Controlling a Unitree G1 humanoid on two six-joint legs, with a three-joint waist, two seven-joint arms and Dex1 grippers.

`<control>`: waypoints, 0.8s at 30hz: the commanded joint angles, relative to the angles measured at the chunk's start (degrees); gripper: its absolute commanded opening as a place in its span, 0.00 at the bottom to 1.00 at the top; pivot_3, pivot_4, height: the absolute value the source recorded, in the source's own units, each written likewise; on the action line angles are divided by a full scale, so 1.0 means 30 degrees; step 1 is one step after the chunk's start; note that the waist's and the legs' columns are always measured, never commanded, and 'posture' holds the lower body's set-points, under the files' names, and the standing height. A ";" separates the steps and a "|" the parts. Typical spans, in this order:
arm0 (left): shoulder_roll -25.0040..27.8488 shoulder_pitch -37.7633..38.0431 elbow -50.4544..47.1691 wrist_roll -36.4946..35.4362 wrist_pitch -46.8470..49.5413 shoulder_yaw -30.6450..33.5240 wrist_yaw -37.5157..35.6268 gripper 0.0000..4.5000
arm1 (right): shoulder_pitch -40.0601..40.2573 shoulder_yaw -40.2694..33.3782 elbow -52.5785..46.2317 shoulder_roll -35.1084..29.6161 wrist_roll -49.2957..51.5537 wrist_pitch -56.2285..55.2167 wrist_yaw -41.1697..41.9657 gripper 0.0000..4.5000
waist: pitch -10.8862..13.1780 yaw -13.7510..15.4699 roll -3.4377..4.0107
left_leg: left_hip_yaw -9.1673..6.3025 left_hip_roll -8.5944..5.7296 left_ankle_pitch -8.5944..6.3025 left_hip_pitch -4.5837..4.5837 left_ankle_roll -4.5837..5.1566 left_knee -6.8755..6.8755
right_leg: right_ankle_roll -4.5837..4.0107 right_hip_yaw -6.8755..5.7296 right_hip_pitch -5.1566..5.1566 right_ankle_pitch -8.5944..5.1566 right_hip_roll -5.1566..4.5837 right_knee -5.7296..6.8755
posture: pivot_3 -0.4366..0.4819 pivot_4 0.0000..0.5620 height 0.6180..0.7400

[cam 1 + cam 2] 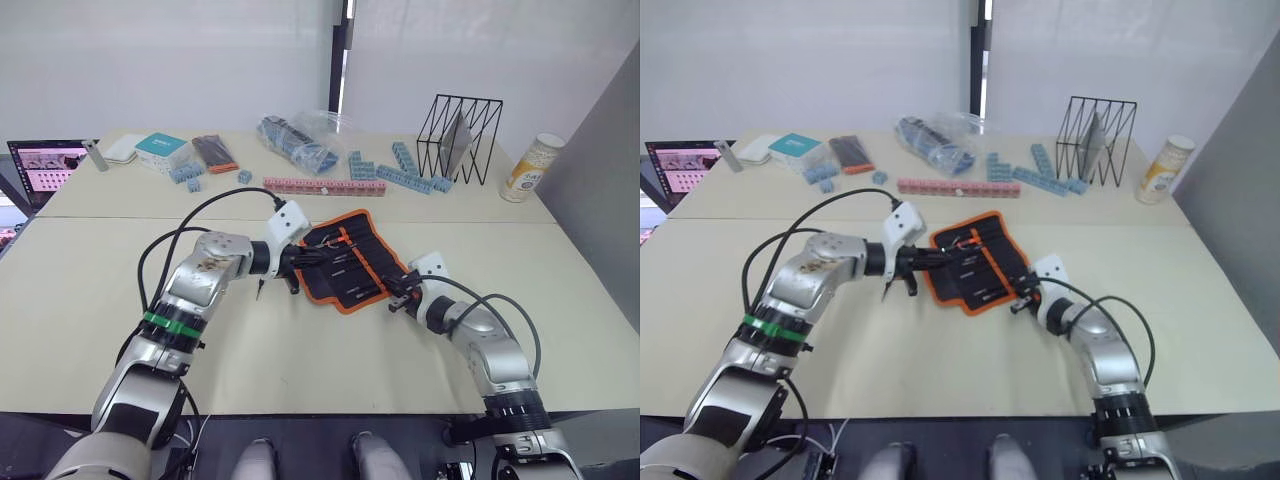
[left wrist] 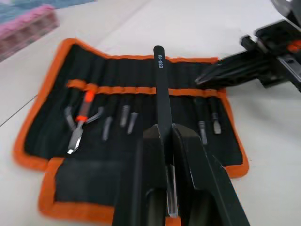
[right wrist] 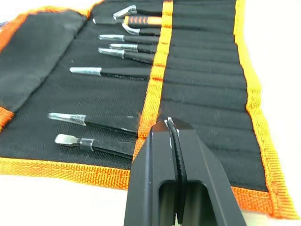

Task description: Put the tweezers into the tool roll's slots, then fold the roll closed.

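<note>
On the bench (image 1: 90, 300), bare surface lies open to the left. Next, the left end effector (image 2: 165, 134) clamps one pair of tweezers (image 2: 162, 89) over the unrolled tool roll (image 1: 345, 262). At its right orange edge the right end effector (image 3: 173, 136) rests, fingers pressed together, holding nothing.

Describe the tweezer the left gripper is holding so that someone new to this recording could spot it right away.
Find the open tool roll, black with orange trim, in the middle of the table. At its edge on the robot's left, the left gripper is shut on one slim black tweezer. Unlike the other tools, tucked under the roll's orange strap, it sits outside any slot and reads "ESD-10".
</note>
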 commanded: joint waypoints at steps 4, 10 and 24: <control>-0.1694 -0.2354 0.3734 0.1947 -0.1108 -0.1315 -0.0331 0.00 | 0.0155 0.0149 -0.0391 0.0520 -0.0198 -0.0281 -0.0683 0.00 | 0.0000 -0.0068 0.0000 | 0.0000 0.0000 0.0000 -0.0003 0.0001 0.0002 | 0.0002 0.0005 -0.0002 -0.0001 0.0000 -0.0001 | 0.48 0.27 1.00; -0.2145 -0.2363 0.4293 0.2638 -0.0547 -0.1571 -0.0640 0.00 | 0.0220 0.0075 -0.0508 0.0809 -0.0151 -0.0362 -0.1038 0.00 | 0.0000 -0.0056 0.0000 | -0.0003 0.0001 -0.0001 -0.0001 0.0004 -0.0010 | 0.0004 0.0008 -0.0011 -0.0006 0.0004 0.0019 | 0.48 0.27 1.00; -0.1821 -0.1803 0.3790 0.3178 0.0439 -0.1499 -0.1196 0.00 | 0.0276 0.0220 -0.0635 0.1137 -0.0156 -0.0295 -0.1233 0.00 | 0.0001 -0.0064 0.0001 | -0.0006 0.0000 -0.0002 0.0002 0.0004 -0.0006 | 0.0006 0.0008 -0.0008 -0.0007 0.0005 0.0028 | 0.48 0.27 1.00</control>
